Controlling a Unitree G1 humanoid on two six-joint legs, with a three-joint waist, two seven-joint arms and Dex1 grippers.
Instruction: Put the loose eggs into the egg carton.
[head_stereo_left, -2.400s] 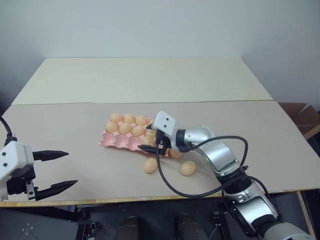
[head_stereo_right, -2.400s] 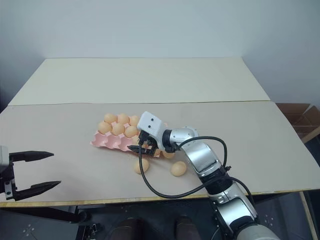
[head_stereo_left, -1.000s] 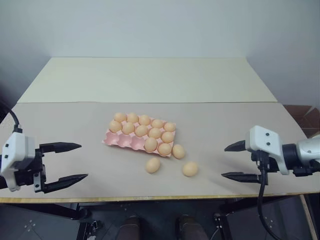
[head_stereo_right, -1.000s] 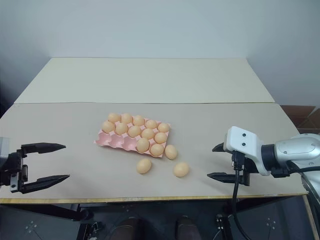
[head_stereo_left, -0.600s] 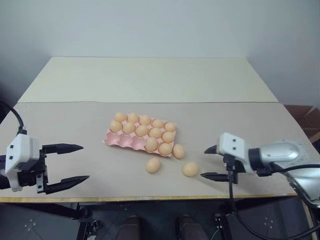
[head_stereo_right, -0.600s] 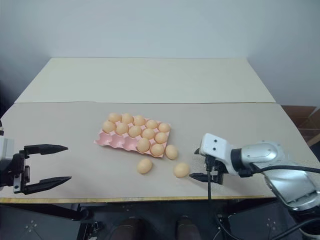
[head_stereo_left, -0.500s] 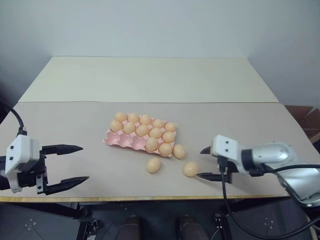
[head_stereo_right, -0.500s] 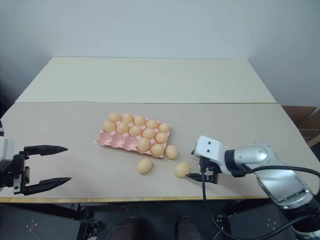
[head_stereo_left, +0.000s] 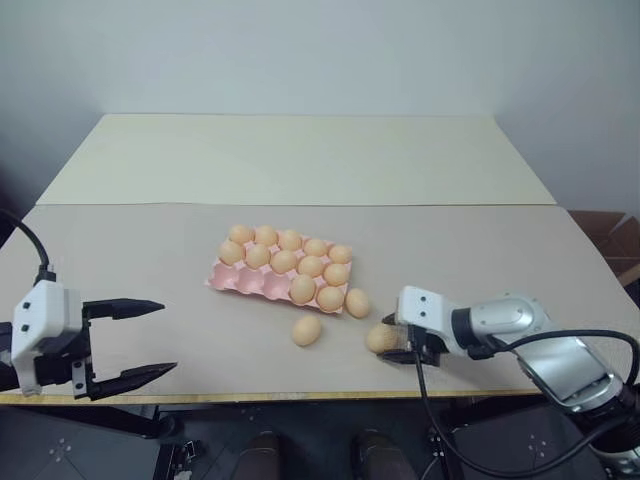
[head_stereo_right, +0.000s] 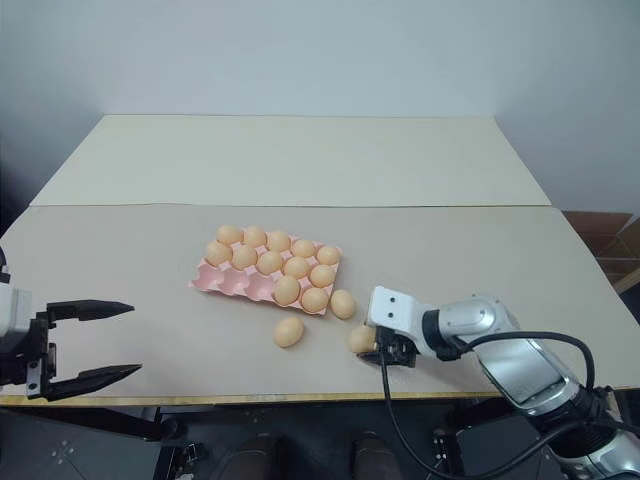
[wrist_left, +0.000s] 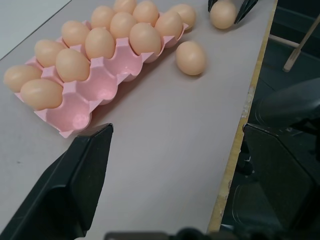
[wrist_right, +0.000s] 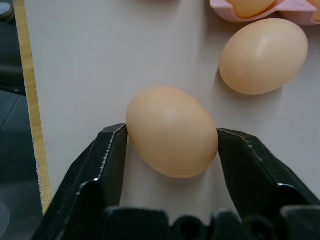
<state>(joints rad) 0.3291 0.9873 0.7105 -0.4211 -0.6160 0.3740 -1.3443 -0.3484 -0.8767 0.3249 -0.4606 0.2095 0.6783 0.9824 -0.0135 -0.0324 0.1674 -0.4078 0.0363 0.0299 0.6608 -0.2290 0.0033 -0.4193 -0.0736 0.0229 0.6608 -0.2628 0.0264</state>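
My right tool (wrist_right: 167, 137) has swung in from the table's (head_stereo_left: 150, 250) right and now closes on the nearest smooth orange-tan loose egg (wrist_right: 171, 131) across its short axis, the flat pink moulded egg carton (head_stereo_left: 245, 283) lying up-left of it; my left tool (head_stereo_left: 135, 342) hangs spread.

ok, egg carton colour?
Pink; the egg carton shows best in the left wrist view.

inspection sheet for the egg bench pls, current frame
Surface: tan table, paler board behind.
Job's things: pink egg carton, twelve eggs in cups, three near-row cups empty; three loose eggs beside it on the table.
Clutter: nothing seen.
Grippers: right claw closing on the rightmost egg, egg on the table; left claw open, apart.
Cables: black cable off right wrist.
Surroundings: plain wall; cardboard box at right.
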